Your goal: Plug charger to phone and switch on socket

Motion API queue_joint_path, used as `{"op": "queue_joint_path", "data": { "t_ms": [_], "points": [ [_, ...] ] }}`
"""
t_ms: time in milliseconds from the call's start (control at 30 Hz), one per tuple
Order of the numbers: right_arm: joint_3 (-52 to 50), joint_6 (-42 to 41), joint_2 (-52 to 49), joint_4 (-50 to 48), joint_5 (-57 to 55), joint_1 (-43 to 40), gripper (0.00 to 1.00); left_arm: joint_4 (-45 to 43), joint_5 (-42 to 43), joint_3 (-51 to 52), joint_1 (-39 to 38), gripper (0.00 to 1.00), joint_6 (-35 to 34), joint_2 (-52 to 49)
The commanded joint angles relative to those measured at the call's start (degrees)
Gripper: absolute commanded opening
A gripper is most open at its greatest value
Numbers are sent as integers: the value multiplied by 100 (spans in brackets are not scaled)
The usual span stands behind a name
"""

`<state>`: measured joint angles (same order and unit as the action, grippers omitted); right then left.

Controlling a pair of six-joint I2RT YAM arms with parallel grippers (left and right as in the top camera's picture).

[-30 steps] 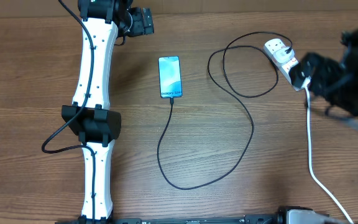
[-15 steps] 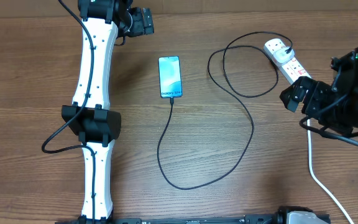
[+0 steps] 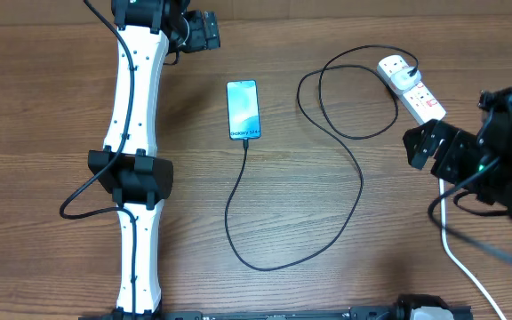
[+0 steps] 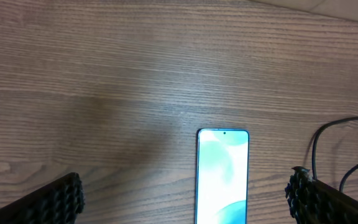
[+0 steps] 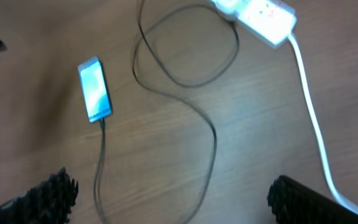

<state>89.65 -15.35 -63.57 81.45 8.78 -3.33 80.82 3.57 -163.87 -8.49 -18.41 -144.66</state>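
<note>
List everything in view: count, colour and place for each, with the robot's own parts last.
phone: one, black-edged with a light-blue screen, flat at mid-table.
charger: one, thin black cable, looping from the phone's near end to the socket.
socket: one, white with red markings, far right of the table.
cord: one, thick white, running from the socket toward the near edge.
table: one, brown wood.
left gripper: one, black, open, far-left of the phone.
right gripper: one, black, open, near the socket.
</note>
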Motion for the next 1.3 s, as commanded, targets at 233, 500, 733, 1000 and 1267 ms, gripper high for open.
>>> {"op": "queue_joint_path", "data": {
  "t_ms": [233,500,733,1000,1267],
  "points": [
    [-5311,734,5088,-3685,28,304,100,-2,-81,-42,22,100,44,44],
    [-6627,826,6225,-4385,-17,468,100,-2,-81,-42,22,100,44,44],
    [-7254,1296,6343,-5425,-35,468,100,-2,-81,-42,22,100,44,44],
    [-8612,1587,6345,-7816,-31,468,100,-2,-81,-42,22,100,44,44],
    [-8920,1888,6345,-7991,-35,476,100,-2,-81,-42,22,100,44,44]
  ]
}}
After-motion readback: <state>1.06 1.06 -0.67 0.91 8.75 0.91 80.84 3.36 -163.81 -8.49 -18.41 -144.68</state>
